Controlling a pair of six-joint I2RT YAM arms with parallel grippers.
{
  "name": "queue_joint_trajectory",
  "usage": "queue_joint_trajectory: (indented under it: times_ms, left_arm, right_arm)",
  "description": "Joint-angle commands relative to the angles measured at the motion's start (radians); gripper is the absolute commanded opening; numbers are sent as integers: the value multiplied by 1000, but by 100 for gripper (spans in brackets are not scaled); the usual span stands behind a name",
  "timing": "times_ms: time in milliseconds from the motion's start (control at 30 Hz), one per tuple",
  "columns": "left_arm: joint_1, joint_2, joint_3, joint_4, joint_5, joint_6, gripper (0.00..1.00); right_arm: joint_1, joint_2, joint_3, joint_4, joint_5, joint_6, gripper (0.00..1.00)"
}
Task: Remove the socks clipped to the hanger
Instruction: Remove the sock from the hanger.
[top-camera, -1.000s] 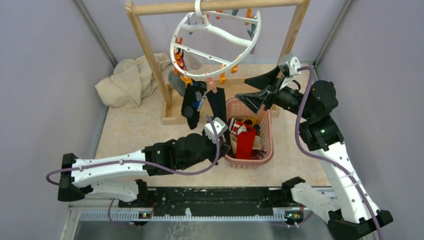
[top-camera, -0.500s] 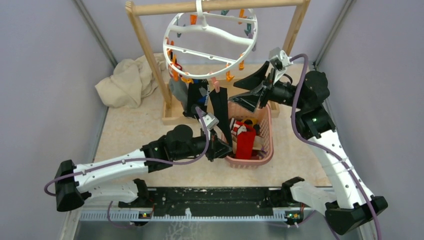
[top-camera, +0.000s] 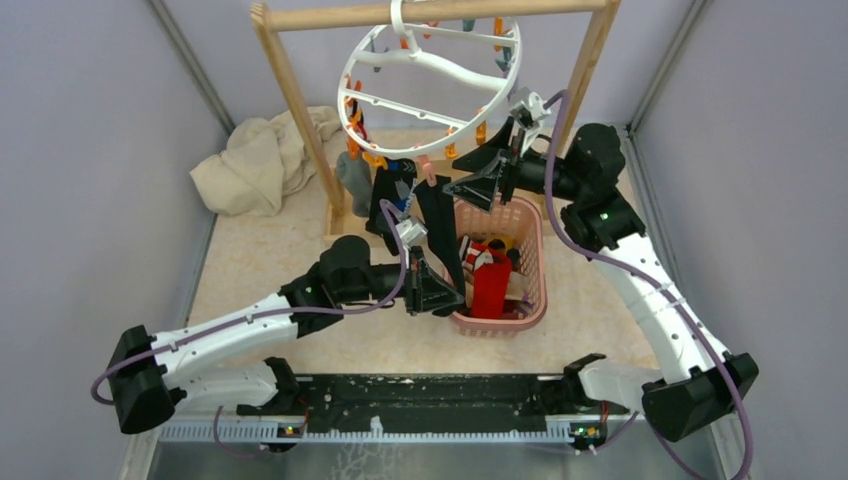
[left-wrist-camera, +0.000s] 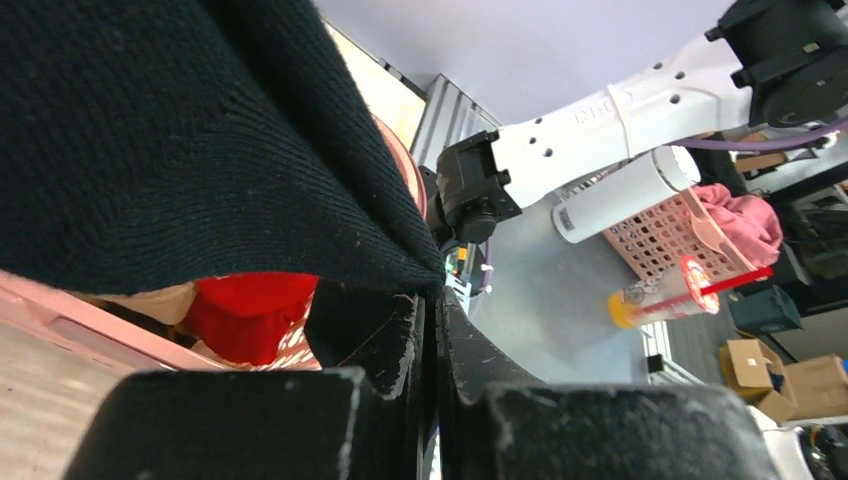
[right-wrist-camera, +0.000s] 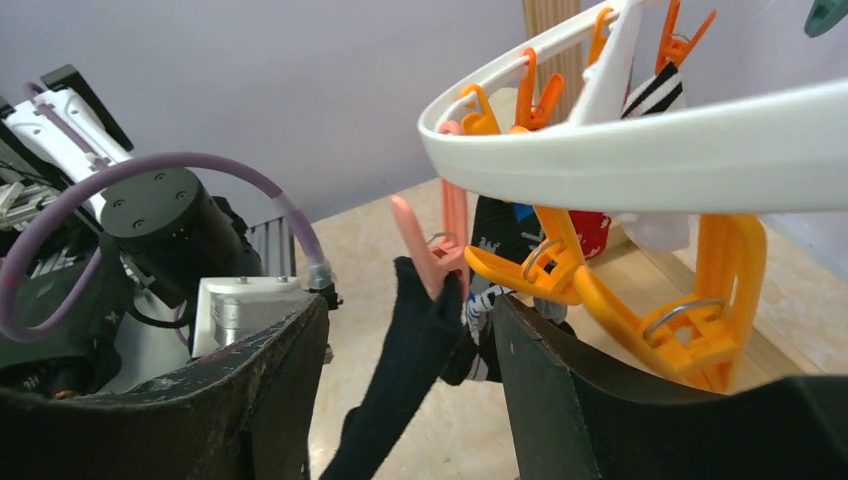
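Observation:
The white ring hanger (top-camera: 430, 85) hangs from the wooden bar. A long black sock (top-camera: 437, 222) dangles from a pink clip (right-wrist-camera: 440, 250) on the hanger's near rim. My left gripper (top-camera: 445, 292) is shut on that sock's lower end. In the left wrist view the black sock (left-wrist-camera: 180, 130) fills the top, with its edge pinched at the left gripper (left-wrist-camera: 432, 300). My right gripper (top-camera: 465, 175) is open beside the pink clip. The black sock (right-wrist-camera: 410, 370) hangs beyond the fingers (right-wrist-camera: 270, 380) of the right gripper (right-wrist-camera: 410, 340). A patterned black sock (top-camera: 388, 200) and a grey one (top-camera: 355, 180) are also clipped.
A pink lattice basket (top-camera: 536, 250) under the hanger holds a red sock (top-camera: 490, 280) and others. The wooden rack frame (top-camera: 300, 110) stands behind it. A beige cloth (top-camera: 262, 160) lies at the back left. Orange clips (right-wrist-camera: 640, 310) hang close to my right finger.
My right gripper has moved left to the hanger's near rim, its jaws narrowing slightly. My left arm has turned its gripper, still holding the black sock. The ring has swung.

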Motion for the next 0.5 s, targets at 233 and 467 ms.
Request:
queue_joint_trajectory:
  times_ms: [233,467]
  left_arm:
    - [53,21,-76,133,228,-101,8]
    - [55,47,-63,146,263,-97,8]
  right_arm:
    - [46,76,84,86,-19,-31,60]
    - [78,102,90,110,15,-41,62]
